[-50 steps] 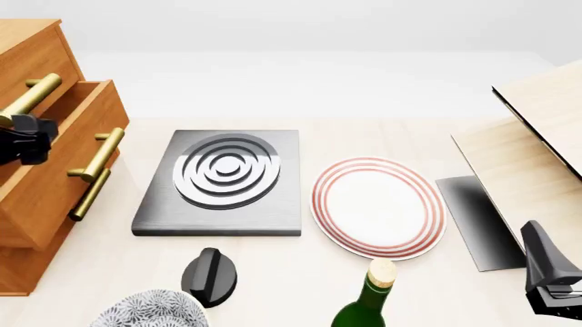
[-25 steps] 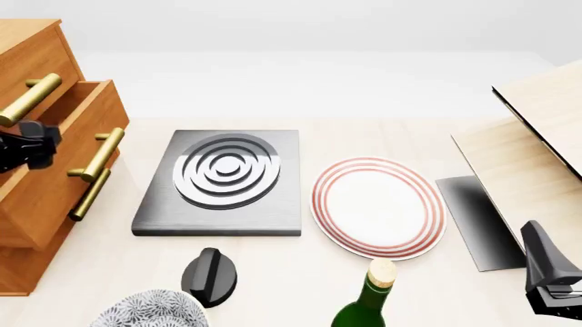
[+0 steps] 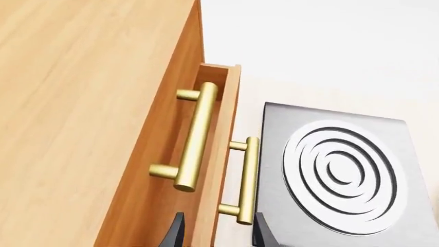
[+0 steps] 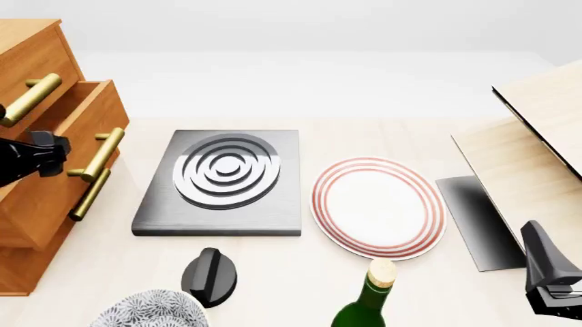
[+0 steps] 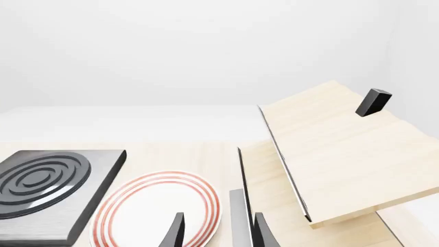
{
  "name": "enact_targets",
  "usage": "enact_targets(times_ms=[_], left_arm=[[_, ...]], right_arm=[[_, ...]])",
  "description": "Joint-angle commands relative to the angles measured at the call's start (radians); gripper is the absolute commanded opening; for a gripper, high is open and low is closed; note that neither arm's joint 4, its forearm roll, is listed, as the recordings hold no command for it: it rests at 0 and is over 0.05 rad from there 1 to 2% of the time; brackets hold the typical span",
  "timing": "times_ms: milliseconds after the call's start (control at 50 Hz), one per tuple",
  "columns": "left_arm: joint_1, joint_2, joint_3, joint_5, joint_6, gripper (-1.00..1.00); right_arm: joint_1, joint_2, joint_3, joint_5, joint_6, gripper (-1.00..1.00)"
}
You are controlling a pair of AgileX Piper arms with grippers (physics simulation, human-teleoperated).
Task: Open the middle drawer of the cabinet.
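The cabinet (image 4: 27, 61) stands at the far left, its gold handles facing the stove plate. The middle drawer (image 4: 64, 184) juts out a little past the top one, and its handle (image 4: 98, 155) is free. My left gripper (image 4: 54, 155) hovers open over that drawer's front, beside the handle and holding nothing. The left wrist view looks down on the cabinet (image 3: 82, 103), the jutting middle drawer (image 3: 218, 154) and its handle (image 3: 247, 180), with the left gripper (image 3: 218, 234) apart from them. My right gripper (image 4: 546, 272) rests open at the near right; the right gripper (image 5: 218, 231) holds nothing.
A black stove plate (image 4: 218, 180) lies right of the cabinet. A red-ringed plate (image 4: 377, 208) is at centre. Along the near edge are a black knob-shaped object (image 4: 211, 276), a patterned bowl (image 4: 150, 310) and a green bottle (image 4: 369, 300). Tilted wooden boards (image 4: 536, 136) and a dark sheet (image 4: 478, 218) fill the right.
My left gripper has drifted right and slightly down, from the left edge towards the middle handle. The drawer and the right arm have not moved.
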Motion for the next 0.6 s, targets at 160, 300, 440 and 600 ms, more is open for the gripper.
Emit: enact_targets(times_ms=[160,300,440,600], left_arm=[[0.013,0.013,0.02,-0.022,-0.014,1.0],[0.016,0.023,0.027,-0.033,-0.016,1.0],[0.022,0.037,0.03,-0.045,-0.017,1.0],[0.026,0.054,0.033,-0.058,-0.021,1.0]], right_arm=[[0.003,0.0,0.001,-0.002,-0.001,1.0],[0.003,0.0,0.001,-0.002,-0.001,1.0],[0.004,0.0,0.001,-0.002,-0.001,1.0],[0.003,0.0,0.001,-0.002,-0.001,1.0]])
